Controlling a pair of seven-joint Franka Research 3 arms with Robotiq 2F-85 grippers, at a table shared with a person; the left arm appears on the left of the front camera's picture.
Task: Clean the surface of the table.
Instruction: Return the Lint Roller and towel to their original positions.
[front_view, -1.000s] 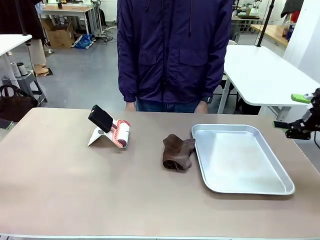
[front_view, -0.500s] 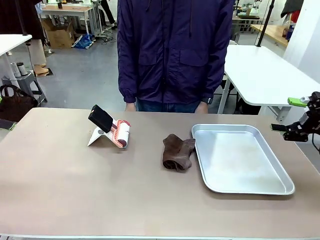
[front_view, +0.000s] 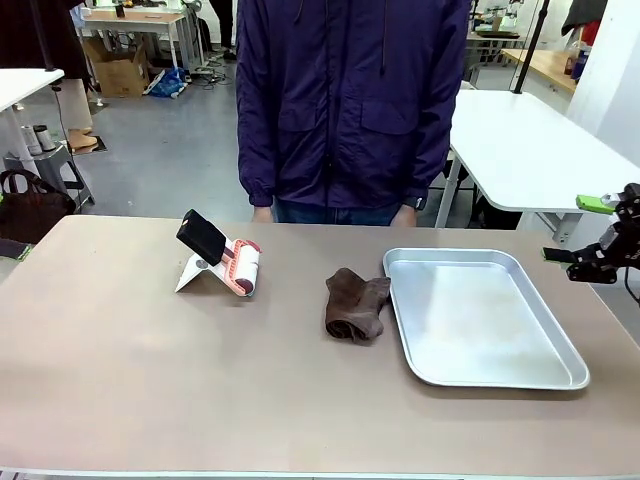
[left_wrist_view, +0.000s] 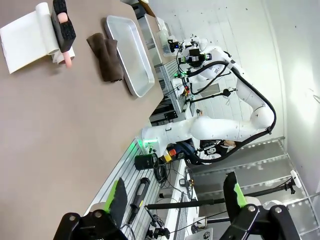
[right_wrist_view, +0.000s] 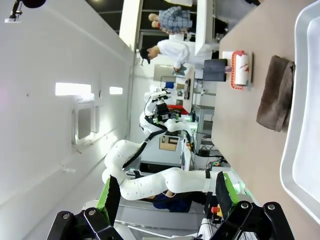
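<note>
Table (front_view: 130, 380): brownish-taupe top spans the front view, near edge at the bottom of the picture, person's side at the far edge. Surface looks bare apart from three things.

Brown cloth (front_view: 355, 305): crumpled, lying about mid-table, just beside the left rim of the metal tray (front_view: 560, 345), may be touching it, can't tell. Tray sits flat on the right half of the table, nothing in it.

Lint roller (front_view: 240, 267): left of centre toward the far side, black handle tilted up, propped on a white folded stand. Well apart from the cloth.

Person (front_view: 350, 100) in a dark purple jacket stands at the far edge, arms down, hands at table-edge level, not touching anything on the table.

Right claw (front_view: 585, 232): off the right end of the table, beyond the tray, green pads visible, holding nothing. In its own wrist view the fingers (right_wrist_view: 109, 196) stand wide apart with only the room between them; table, cloth and tray run along the right side.

Left claw (left_wrist_view: 176, 197): fingers wide apart, nothing between them. Its wrist view looks along the table from off its edge, with roller, cloth and tray at the top left.
</note>
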